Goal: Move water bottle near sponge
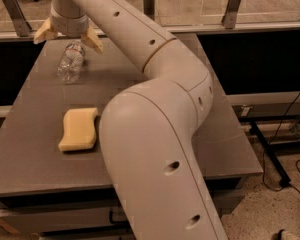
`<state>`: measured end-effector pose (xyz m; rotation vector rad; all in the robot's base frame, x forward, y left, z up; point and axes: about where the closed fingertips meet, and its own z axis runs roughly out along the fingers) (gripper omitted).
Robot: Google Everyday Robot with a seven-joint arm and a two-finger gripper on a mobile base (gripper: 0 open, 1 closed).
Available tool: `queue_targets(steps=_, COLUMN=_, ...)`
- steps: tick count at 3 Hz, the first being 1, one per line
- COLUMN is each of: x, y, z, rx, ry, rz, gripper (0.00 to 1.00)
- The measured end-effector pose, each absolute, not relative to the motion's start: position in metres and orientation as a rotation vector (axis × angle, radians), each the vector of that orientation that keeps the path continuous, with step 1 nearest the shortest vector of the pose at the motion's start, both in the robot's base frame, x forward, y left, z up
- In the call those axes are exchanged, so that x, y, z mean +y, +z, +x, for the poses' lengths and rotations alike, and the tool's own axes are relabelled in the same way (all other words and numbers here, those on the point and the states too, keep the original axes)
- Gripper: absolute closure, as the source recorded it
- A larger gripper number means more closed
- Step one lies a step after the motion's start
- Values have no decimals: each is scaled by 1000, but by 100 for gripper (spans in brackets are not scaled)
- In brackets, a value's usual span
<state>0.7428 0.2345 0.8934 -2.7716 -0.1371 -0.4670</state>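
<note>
One grey surface [35, 176], crossed from near right to far left by one cream robot arm [155, 134]. One sponge [79, 129], pale yellow, flat at the near left; one water bottle [71, 61], clear, lying on its side at the far left, well apart from the sponge. One gripper [67, 35], hovering over the bottle's far end, jaws spread wide, one tip on each side.

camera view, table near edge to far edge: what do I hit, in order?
sponge → water bottle, lying on its side → gripper, open, over the bottle's far end near the back edge of the table.
</note>
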Motion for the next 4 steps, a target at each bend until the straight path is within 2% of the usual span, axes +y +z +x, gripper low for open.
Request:
queue_targets(steps=1, x=241, y=877, z=739, rx=-154, ry=-407, rz=-2789, gripper=0)
queue_targets(steps=2, x=244, y=861, z=736, rx=-160, ry=-358, rz=-2811, gripper=5)
queue_targets(steps=3, x=243, y=850, z=735, rx=-159, ry=-322, rz=-2827, gripper=23)
queue_targets(steps=4, x=247, y=842, z=732, rx=-174, ry=-286, rz=-2829, gripper=46)
